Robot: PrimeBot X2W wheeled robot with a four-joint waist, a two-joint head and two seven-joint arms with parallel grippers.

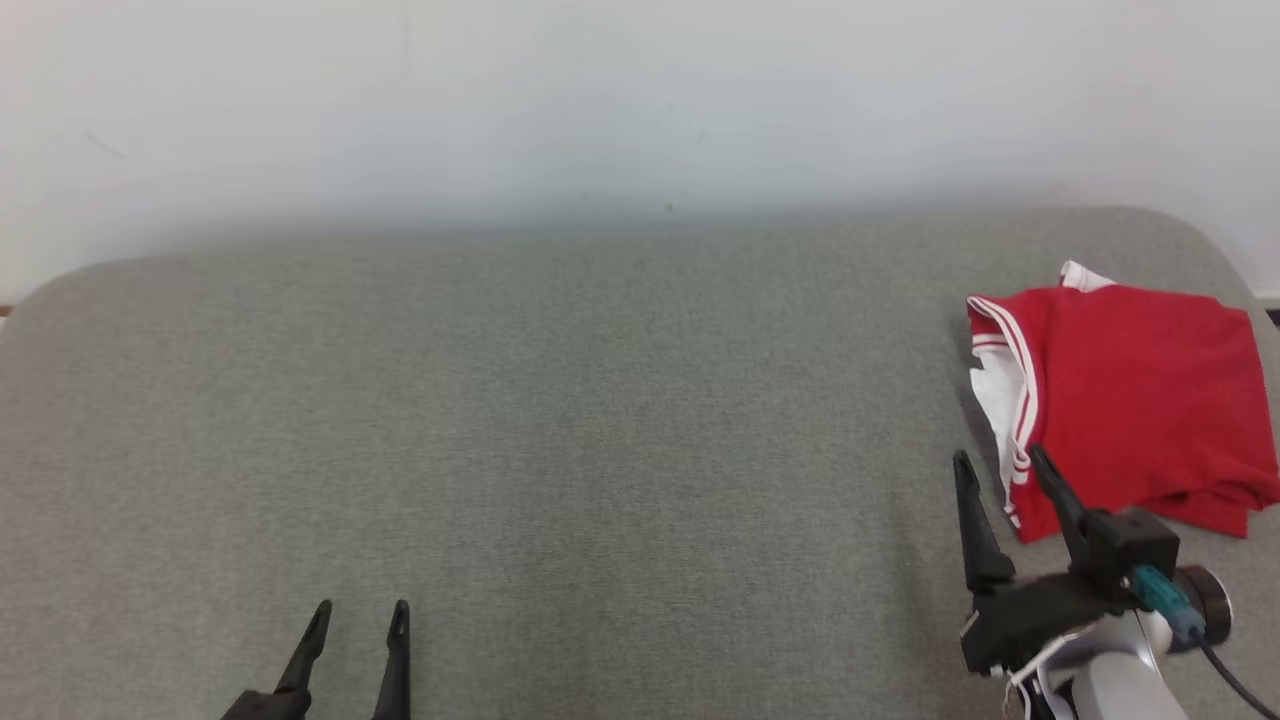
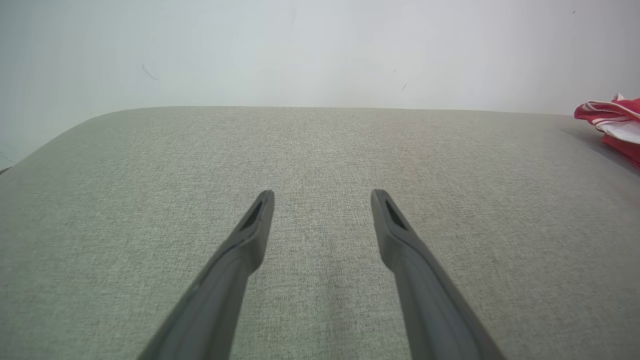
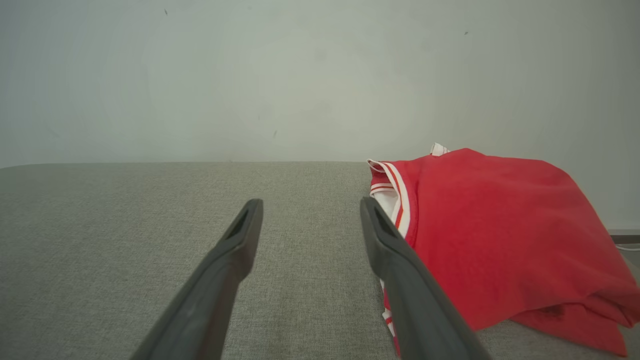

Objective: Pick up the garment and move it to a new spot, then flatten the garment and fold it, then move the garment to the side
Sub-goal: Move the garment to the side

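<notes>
Low at the left, the left hand (image 1: 361, 606) hangs over the grey surface (image 1: 600, 420), its two dark fingers spread wide with nothing between them. It is well apart from the garment and seems parked out of the way, since nothing on that side needs holding. Behind the broad middle of the surface rises a pale wall (image 1: 600, 100). At the right, the right hand (image 1: 1001, 455) is likewise spread wide and empty, its fingers pointing at the near left corner of the garment (image 1: 1140, 400). One finger crosses the white-striped trim in the head view; whether it touches the cloth I cannot tell. The garment, red with white trim, lies folded in a compact stack near the surface's right edge. Folded and set aside like that, the task looks at or near its end, which would explain both open hands.
</notes>
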